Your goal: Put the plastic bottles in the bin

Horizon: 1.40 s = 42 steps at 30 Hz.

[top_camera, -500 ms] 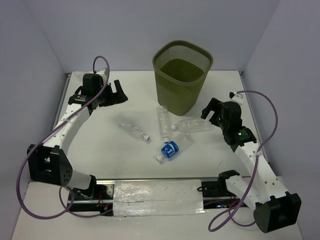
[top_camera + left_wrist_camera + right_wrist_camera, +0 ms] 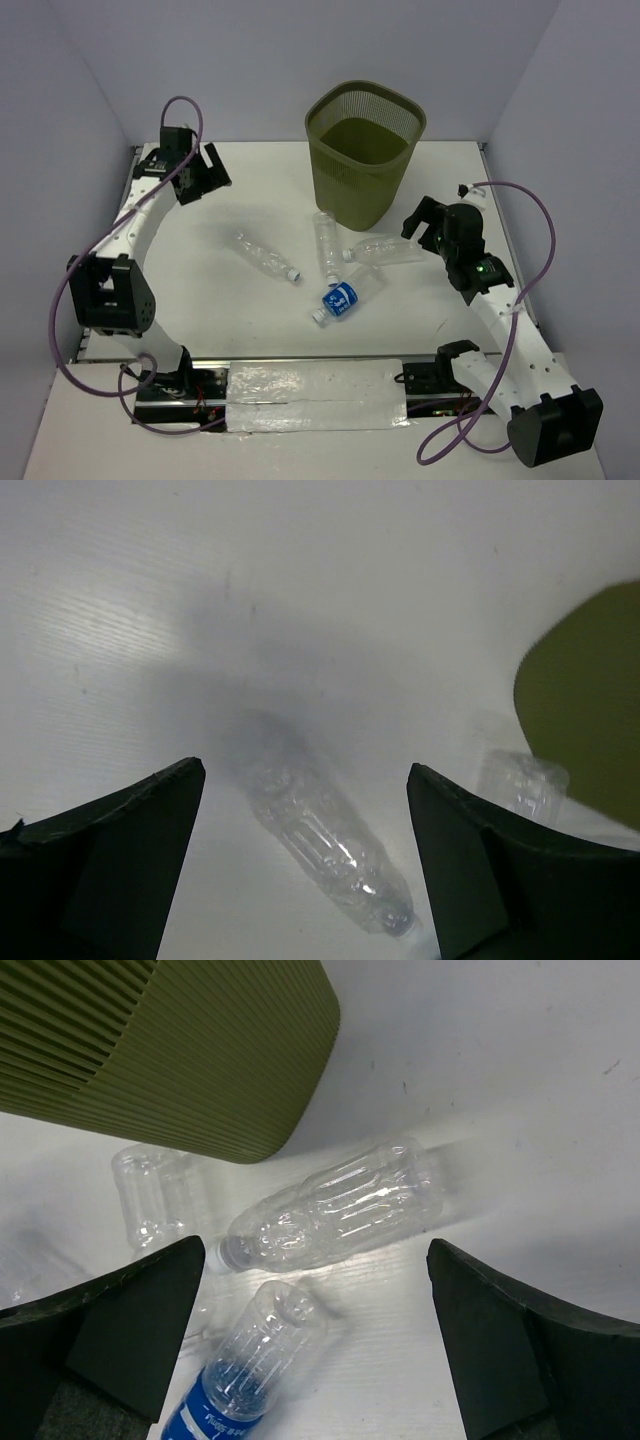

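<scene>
The olive-green mesh bin (image 2: 364, 150) stands at the back centre; its wall shows in the right wrist view (image 2: 170, 1050). Four clear bottles lie on the white table in front of it: one at the left (image 2: 266, 256), one upright-lying near the bin's base (image 2: 326, 243), one lying crosswise (image 2: 385, 249), and one with a blue label (image 2: 347, 293). My left gripper (image 2: 203, 172) is open and empty at the far left, well away from the bottles; the left bottle (image 2: 325, 835) shows between its fingers. My right gripper (image 2: 418, 222) is open and empty, just right of the crosswise bottle (image 2: 335, 1207), with the blue-label bottle (image 2: 245, 1370) below.
White walls close the table at back and sides. A taped plate (image 2: 315, 392) lies along the near edge between the arm bases. Purple cables loop from both arms.
The left arm has swung back and to the left, its gripper now farther from the bottles. The right arm and the bottles have not moved.
</scene>
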{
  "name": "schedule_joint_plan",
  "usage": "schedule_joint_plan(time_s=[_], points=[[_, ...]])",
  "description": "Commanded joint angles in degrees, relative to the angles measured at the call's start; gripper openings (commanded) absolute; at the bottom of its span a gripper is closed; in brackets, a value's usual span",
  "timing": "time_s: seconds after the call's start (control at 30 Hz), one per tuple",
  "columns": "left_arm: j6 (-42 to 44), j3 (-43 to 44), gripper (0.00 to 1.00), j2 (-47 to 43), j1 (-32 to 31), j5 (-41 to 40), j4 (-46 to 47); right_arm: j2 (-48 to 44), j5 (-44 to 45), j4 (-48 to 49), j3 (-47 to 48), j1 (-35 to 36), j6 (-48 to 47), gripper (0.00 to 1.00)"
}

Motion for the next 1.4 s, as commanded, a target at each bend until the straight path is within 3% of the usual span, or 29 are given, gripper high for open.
schedule_joint_plan(time_s=[0.0, 0.23, 0.43, 0.8, 1.37], points=[[-3.9, 7.5, 0.96, 5.0, 4.1, -4.6, -5.1, -1.9, -2.1, -0.7, -0.4, -0.2, 0.5, 1.00], [-5.7, 28.5, 0.98, 20.0, 10.6, -11.7, -13.5, -3.2, -5.1, -0.6, -1.1, -0.2, 1.7, 1.00], [-8.7, 47.9, 0.99, 33.7, 14.3, -7.0, -19.6, -0.5, -3.6, -2.9, 1.8, 0.0, 0.3, 1.00], [-9.5, 51.8, 0.99, 40.5, 19.1, 1.0, -7.9, 3.2, -4.5, -5.2, 5.4, 0.0, -1.0, 1.00], [-11.7, 60.5, 1.00, 54.3, 20.9, 1.8, 2.0, 3.7, -5.8, -6.7, 4.9, 0.1, -0.2, 1.00]])
